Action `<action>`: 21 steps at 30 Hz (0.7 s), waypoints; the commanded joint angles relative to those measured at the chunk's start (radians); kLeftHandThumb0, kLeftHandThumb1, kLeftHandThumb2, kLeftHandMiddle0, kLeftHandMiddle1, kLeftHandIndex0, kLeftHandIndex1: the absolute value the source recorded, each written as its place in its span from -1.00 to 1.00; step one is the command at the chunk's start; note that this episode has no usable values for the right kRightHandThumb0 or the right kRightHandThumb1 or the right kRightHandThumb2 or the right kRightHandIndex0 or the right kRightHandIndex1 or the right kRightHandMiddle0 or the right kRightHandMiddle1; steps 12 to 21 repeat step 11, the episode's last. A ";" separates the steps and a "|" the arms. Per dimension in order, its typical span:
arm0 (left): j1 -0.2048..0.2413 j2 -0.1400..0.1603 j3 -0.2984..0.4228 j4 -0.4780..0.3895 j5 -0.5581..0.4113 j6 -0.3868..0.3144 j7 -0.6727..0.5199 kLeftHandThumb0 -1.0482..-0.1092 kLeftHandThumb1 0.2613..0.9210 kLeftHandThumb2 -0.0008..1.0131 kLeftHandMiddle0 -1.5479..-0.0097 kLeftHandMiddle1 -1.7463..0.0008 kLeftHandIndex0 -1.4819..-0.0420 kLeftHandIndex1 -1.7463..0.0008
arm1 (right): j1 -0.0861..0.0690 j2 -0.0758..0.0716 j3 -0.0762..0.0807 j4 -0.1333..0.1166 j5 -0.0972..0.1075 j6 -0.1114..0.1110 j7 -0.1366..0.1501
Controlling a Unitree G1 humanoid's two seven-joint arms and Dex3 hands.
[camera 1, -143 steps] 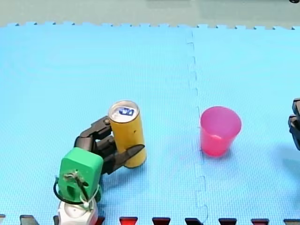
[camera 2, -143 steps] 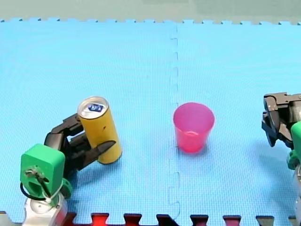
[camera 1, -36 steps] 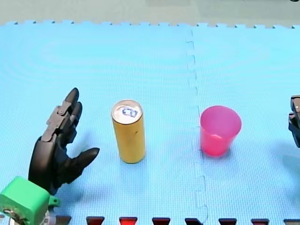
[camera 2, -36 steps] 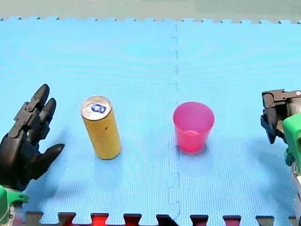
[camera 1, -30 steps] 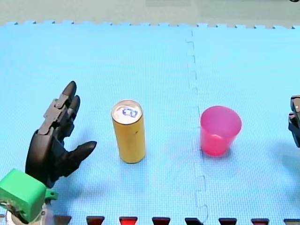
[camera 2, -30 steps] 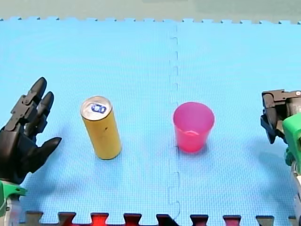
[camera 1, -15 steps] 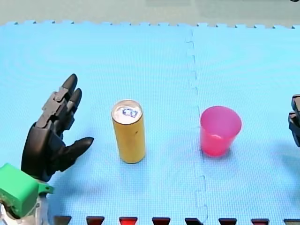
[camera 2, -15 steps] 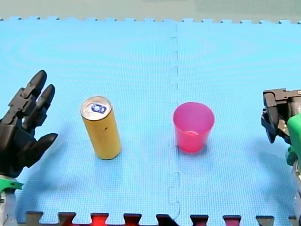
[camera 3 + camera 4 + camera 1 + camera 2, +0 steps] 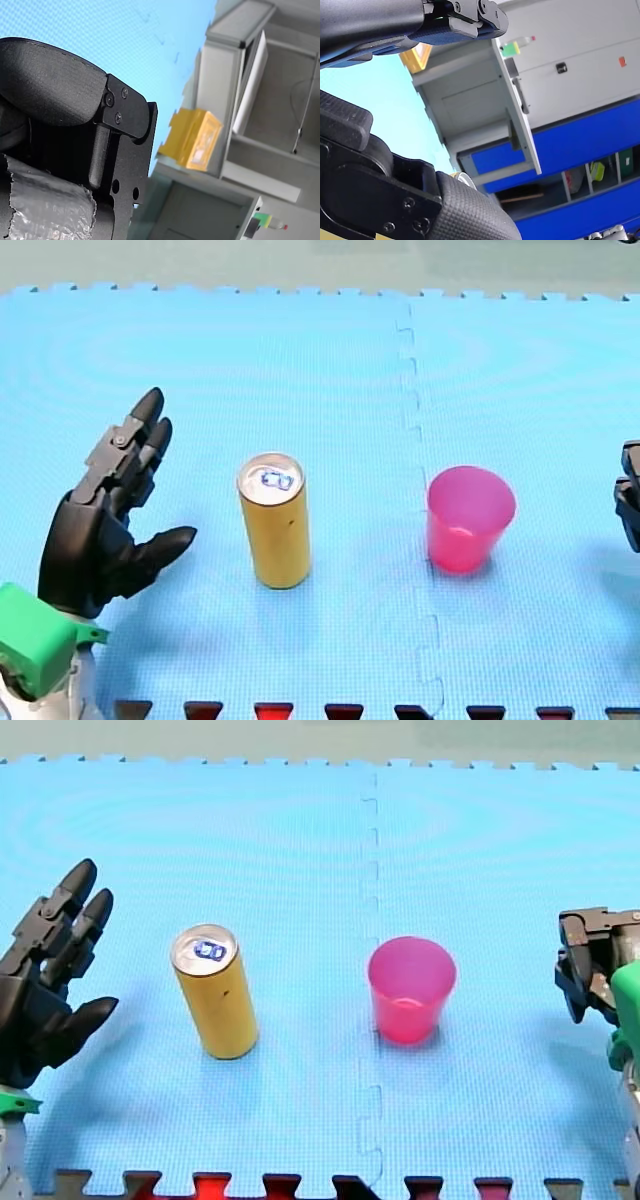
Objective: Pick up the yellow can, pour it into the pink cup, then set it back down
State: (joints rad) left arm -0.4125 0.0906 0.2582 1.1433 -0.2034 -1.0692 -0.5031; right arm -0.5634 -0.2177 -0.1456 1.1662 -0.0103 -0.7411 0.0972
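A: What sits closest to the robot?

B: A row of red tabs (image 9: 273, 710) along the near edge of the blue foam-mat surface (image 9: 300, 360), and at the near left a green wrist housing (image 9: 35, 638)

A: And the hand above it?

B: That is the left robot hand (image 9: 100, 535). It is empty, unclenched, and raised over the mat to the left of the yellow can (image 9: 277, 530), near it but clear of it

A: So where does the can stand?

B: Upright on the surface with nothing gripping it, its silver top and pull tab facing up

A: And the pink cup (image 9: 468, 520)?

B: To the can's right, about as far out, upright with its mouth up. It stands right at the seam (image 9: 410, 370) between two mat tiles, mostly on the right-hand tile, well apart from the can

A: What about the other arm?

B: The right robot hand (image 9: 588, 965) is at the right edge, level with the cup and well apart from it. It touches neither cup nor can; whether it is clenched I cannot tell

A: Beyond that?

B: The seam runs on to the mat's toothed far edge
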 commanded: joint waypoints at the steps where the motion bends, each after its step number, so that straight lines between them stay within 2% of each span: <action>1: -0.002 0.003 0.000 -0.006 -0.005 -0.005 0.001 -1.00 0.91 -0.99 0.70 0.98 0.72 0.99 | -0.002 -0.002 -0.004 0.001 0.006 -0.001 0.002; 21: 0.002 -0.002 0.001 -0.025 -0.018 -0.011 -0.006 -1.00 0.93 -0.99 0.68 0.98 0.70 0.99 | -0.002 -0.003 -0.006 0.001 0.007 -0.002 0.007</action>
